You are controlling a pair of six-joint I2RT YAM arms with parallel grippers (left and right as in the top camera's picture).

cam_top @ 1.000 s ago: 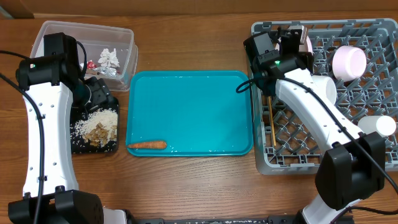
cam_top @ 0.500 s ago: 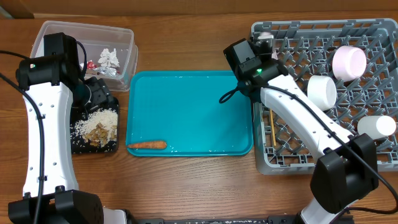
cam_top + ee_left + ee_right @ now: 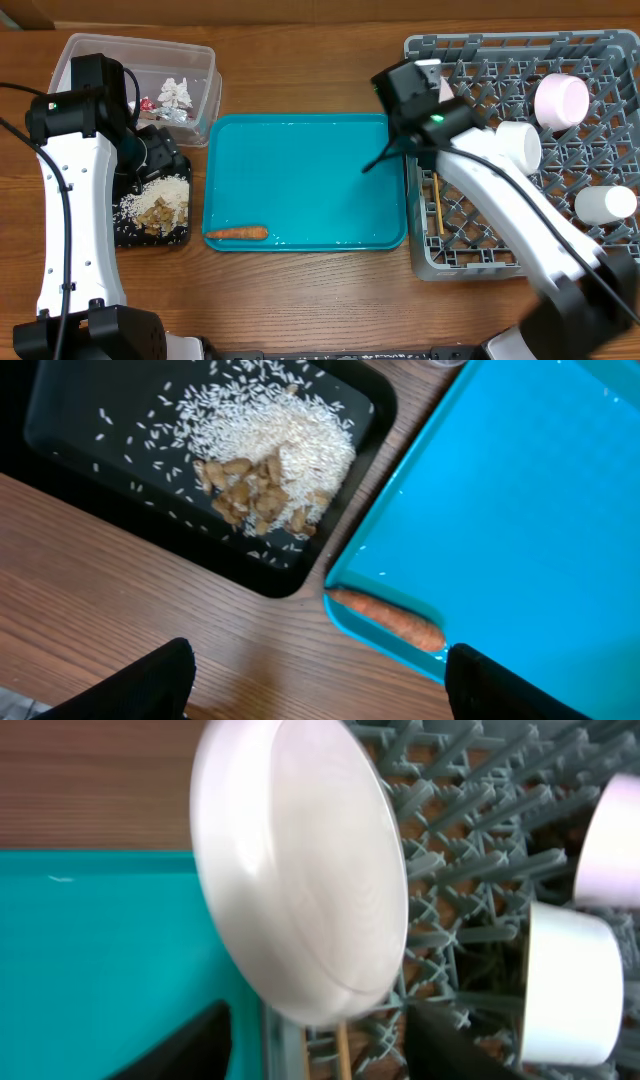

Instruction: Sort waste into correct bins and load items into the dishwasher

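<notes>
A white plate (image 3: 300, 870) stands on edge among the pegs at the left end of the grey dishwasher rack (image 3: 520, 60). My right gripper (image 3: 320, 1050) is open just below the plate and holds nothing; in the overhead view it (image 3: 432, 80) hovers at the rack's left edge. The carrot (image 3: 237, 233) lies at the teal tray's front left corner. Rice and food scraps (image 3: 265, 470) lie in the black tray (image 3: 125, 232). My left gripper (image 3: 320, 685) is open over the black tray. Foil (image 3: 178, 95) and a red-white wrapper (image 3: 148, 104) lie in the clear tub (image 3: 140, 45).
The teal tray (image 3: 305, 170) lies between the bins and the rack. The rack holds a pinkish bowl (image 3: 560, 98), a white bowl (image 3: 518, 147), a small cup (image 3: 605, 203) and chopsticks (image 3: 437, 205) along its left side.
My right gripper has opened, let go of the plate and drawn back to the left; the plate now stands in the rack. The left arm has not moved.
</notes>
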